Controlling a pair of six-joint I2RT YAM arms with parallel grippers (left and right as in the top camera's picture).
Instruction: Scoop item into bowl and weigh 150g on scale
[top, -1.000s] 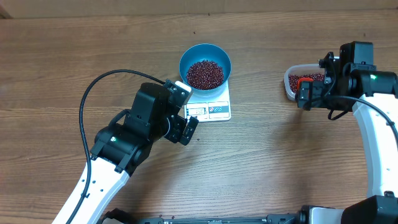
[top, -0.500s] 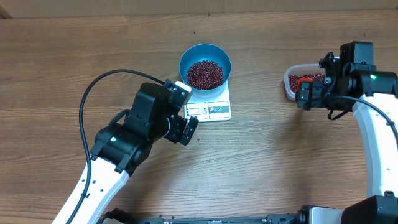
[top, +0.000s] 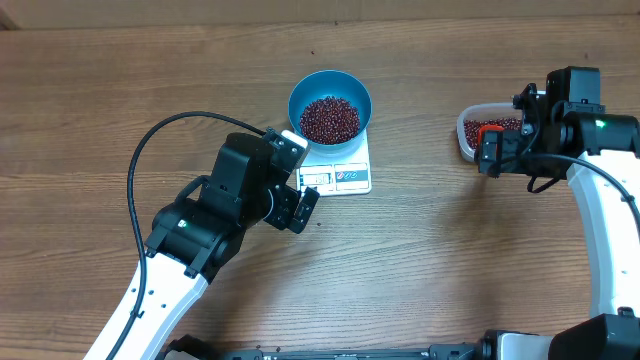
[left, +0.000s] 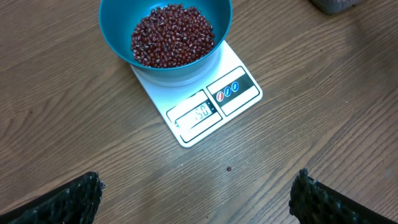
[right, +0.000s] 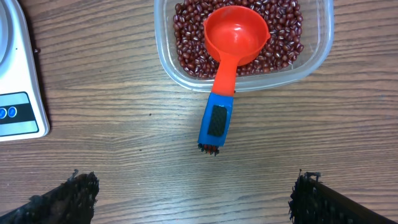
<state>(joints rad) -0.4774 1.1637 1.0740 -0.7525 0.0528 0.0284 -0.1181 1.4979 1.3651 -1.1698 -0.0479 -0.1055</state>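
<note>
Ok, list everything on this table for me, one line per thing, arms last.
bowl: one, bright blue, standing on the scale
beans in bowl: one heap, dark red-brown, filling the bowl's bottom
scale: one, white, mid-table, display facing the left arm
tub: one, clear plastic, right side of the table
beans in tub: one layer, dark red-brown
scoop: one, orange-red with blue handle, cup in the tub, handle over its rim
stray bean: one, dark, on the table in front of the scale
table: one, brown wood
left gripper: one, black, open, by the scale
right gripper: one, black, open, by the tub
</note>
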